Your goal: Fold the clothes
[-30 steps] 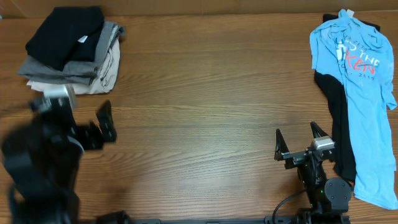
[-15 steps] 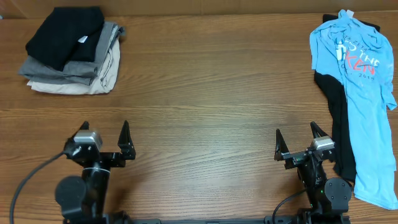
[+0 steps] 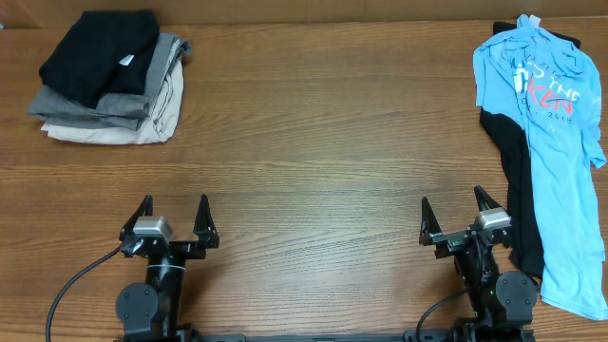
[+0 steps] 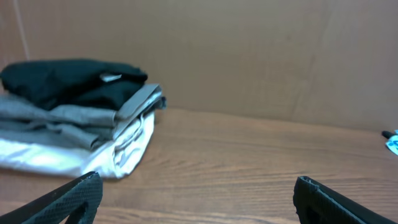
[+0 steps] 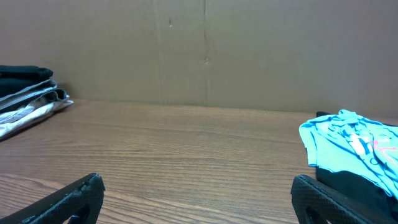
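A folded stack sits at the far left: a black T-shirt (image 3: 100, 52) with a small white label on top, grey (image 3: 114, 104) and cream (image 3: 142, 131) garments under it; it also shows in the left wrist view (image 4: 68, 84). An unfolded light blue printed tee (image 3: 556, 123) lies at the right edge over another black garment (image 3: 521, 190); both show in the right wrist view (image 5: 348, 140). My left gripper (image 3: 173, 213) is open and empty near the front edge. My right gripper (image 3: 456, 215) is open and empty, just left of the black garment.
A brown cardboard wall (image 5: 205, 50) stands behind the wooden table (image 3: 323, 142). A cable (image 3: 76, 280) trails from the left gripper at the front edge.
My left arm has swung back from near the folded stack to the front edge and is still moving, open. The right arm and the clothes have not moved.
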